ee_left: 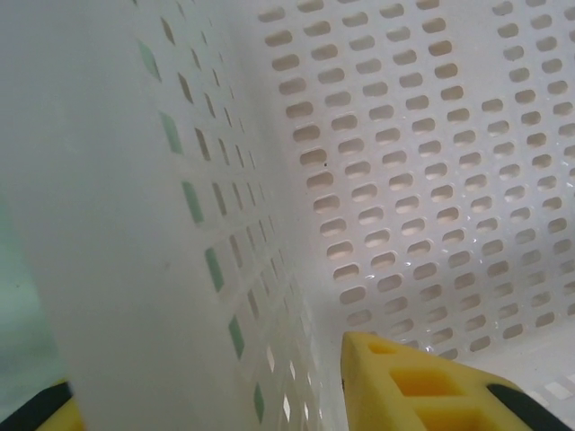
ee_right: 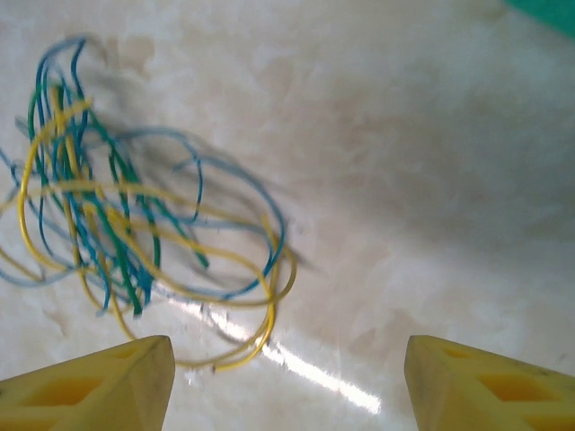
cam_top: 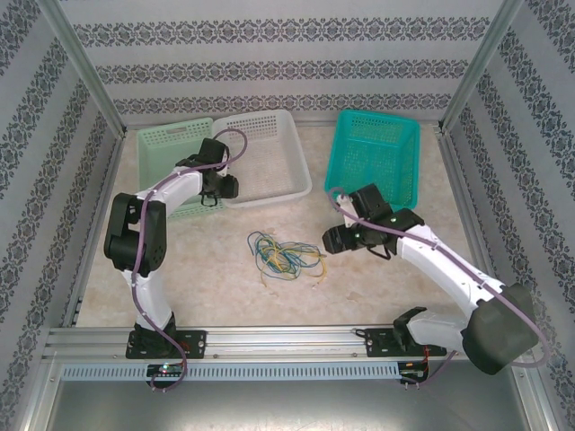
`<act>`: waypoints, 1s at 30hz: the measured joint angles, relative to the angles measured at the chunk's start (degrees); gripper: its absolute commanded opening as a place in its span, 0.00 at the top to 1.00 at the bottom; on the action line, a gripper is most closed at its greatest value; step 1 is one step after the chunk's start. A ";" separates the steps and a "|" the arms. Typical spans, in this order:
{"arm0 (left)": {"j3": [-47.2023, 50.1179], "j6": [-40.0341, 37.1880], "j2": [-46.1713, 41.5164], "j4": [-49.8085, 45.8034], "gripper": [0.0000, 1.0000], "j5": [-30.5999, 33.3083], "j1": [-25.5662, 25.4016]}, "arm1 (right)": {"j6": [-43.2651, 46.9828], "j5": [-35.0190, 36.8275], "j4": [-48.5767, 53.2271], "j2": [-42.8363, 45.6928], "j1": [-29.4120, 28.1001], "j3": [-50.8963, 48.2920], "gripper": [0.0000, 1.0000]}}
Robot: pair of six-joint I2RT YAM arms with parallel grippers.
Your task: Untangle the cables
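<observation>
1. Cables (cam_top: 283,256), tangled, bench (cam_top: 216,274) ctr.
2. R end effector (ee_right: 287,343) open, at their 3 o'clock, apart.
3. L end effector (cam_top: 221,188) straddles white basket (ee_left: 117,233) wall, 11 o'clock; grip: cannot tell.
4. Teal basket (cam_top: 373,153), 2 o'clock.

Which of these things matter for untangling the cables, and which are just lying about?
For the job:
- tangle of thin yellow, blue and green cables

Seemingly just lying about:
- white perforated plastic basket
- pale green perforated plastic basket
- teal perforated plastic basket
</observation>
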State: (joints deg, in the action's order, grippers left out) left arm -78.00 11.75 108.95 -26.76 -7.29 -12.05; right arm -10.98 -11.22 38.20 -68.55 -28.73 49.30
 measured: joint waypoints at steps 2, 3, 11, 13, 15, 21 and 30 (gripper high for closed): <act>0.20 -0.61 -0.28 -0.02 0.45 0.26 0.00 | -0.02 1.16 0.33 0.22 -2.75 -1.11 0.33; 0.35 -0.90 -0.57 -0.07 0.37 0.44 0.00 | -0.02 2.01 0.39 0.13 -4.28 -1.55 0.33; 2.19 1.53 -8.63 -0.13 0.00 0.61 0.00 | 0.90 7.69 -0.96 -2.91 -11.28 -2.69 0.31; 2.97 2.58 -11.54 0.39 0.00 -0.37 0.00 | 1.38 9.42 -1.55 -4.76 -12.68 -2.69 0.29; 4.46 4.24 -14.67 1.79 0.00 -2.01 0.00 | 2.25 11.47 -1.92 -6.84 -14.45 -2.60 0.28; 8.35 8.74 -18.53 4.61 0.00 -6.14 0.00 | 4.94 15.47 -2.67 -12.48 -17.94 -0.28 0.29; 10.91 10.91 -19.06 5.38 0.00 -7.78 0.15 | 9.09 20.09 -3.21 -19.76 -18.84 5.75 0.56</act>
State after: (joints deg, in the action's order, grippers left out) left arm -67.09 22.65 89.89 -21.39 -15.07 -11.90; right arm -1.89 8.86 34.98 -88.31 -47.57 55.05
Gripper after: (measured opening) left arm 0.996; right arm 0.458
